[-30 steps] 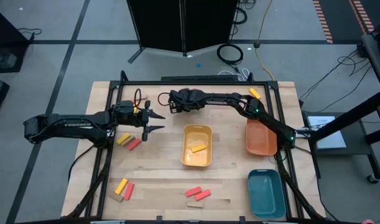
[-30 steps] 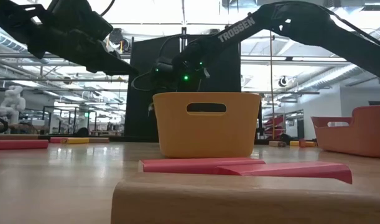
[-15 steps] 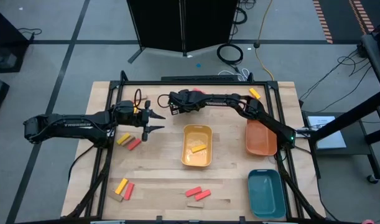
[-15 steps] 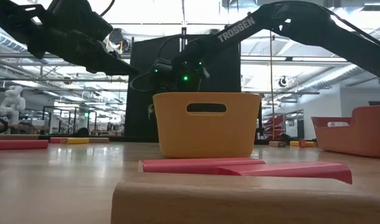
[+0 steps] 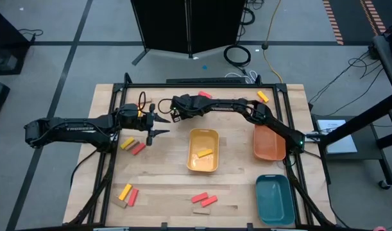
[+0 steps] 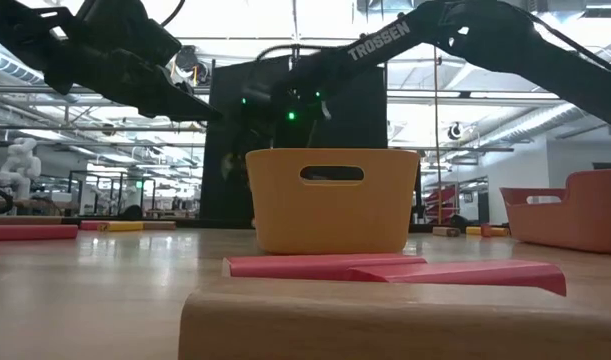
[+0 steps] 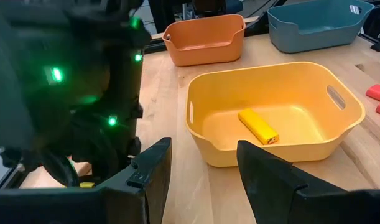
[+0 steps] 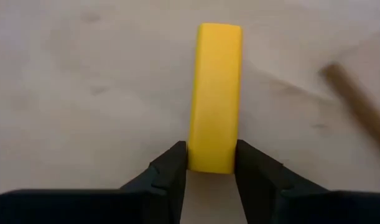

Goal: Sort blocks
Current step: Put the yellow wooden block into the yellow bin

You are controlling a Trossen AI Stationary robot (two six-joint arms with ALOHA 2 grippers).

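Observation:
My right gripper (image 5: 172, 113) reaches across the far side of the table and is shut on a yellow block (image 8: 214, 93). It hovers to the far left of the yellow tray (image 5: 203, 149), where one yellow block (image 7: 258, 126) lies flat on the tray floor. My left gripper (image 5: 160, 126) is open and waits just on the near side of the right gripper, empty. Other blocks lie flat on the table: a yellow and red pair (image 5: 133, 146), a yellow, red and tan group (image 5: 127, 194), and reds with a tan (image 5: 204, 201). My right gripper pinches one end of the yellow block (image 8: 213, 163) between its two fingers (image 8: 171, 168). The fingers lie along the block, so the rest of it sticks out past the fingertips. The block is lifted clear of the table.
An orange tray (image 5: 269, 142) and a teal tray (image 5: 274, 199) stand on the table's right side. A red block (image 5: 204, 95) and a yellow one (image 5: 262, 96) lie near the far edge. A tan block (image 8: 357, 106) lies near the right gripper. The two grippers are close together.
My right gripper has risen and moved toward the table's left, carrying the yellow block. This uncovers a red block near the far edge.

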